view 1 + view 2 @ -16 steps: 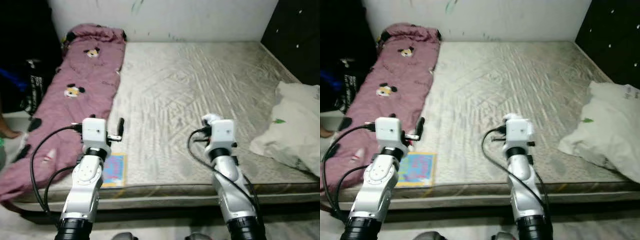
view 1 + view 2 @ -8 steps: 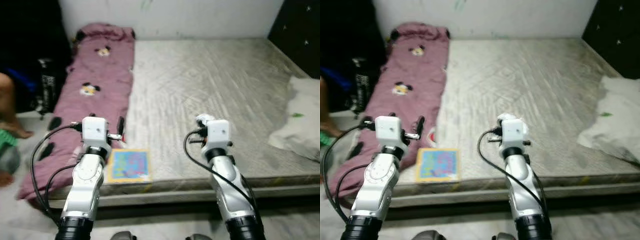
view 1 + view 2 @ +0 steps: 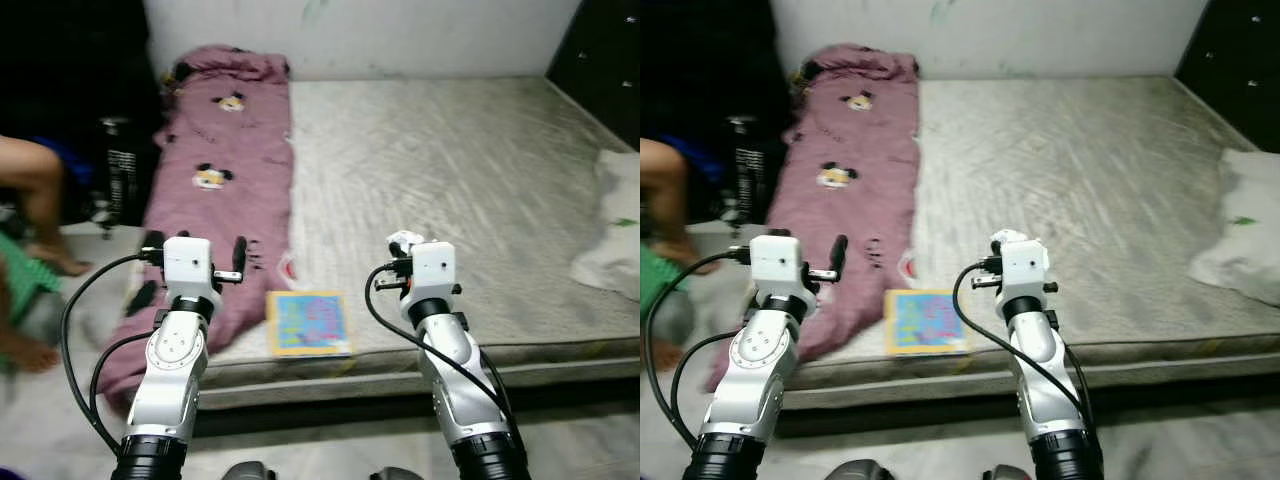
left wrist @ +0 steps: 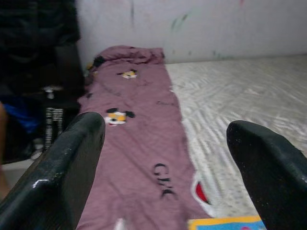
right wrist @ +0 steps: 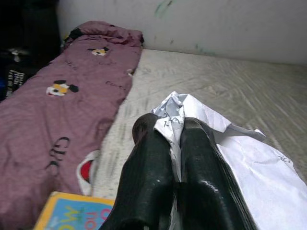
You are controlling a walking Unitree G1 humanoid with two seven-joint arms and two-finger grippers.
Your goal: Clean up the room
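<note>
I see bare mattress (image 3: 450, 160) across centre frame, near edge at bottom. Pink blanket (image 3: 225, 190) along left, overhanging edge. Person's leg (image 3: 35, 185) far left. White pillow (image 3: 615, 225) right edge. Book (image 3: 308, 322) lower centre. Right gripper (image 5: 168, 139) pinching white paper (image 5: 240, 158). Left gripper (image 4: 165, 158) spread.

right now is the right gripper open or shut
Shut. In the right wrist view the right gripper has its two black fingers pressed together on a crumpled white paper.
</note>
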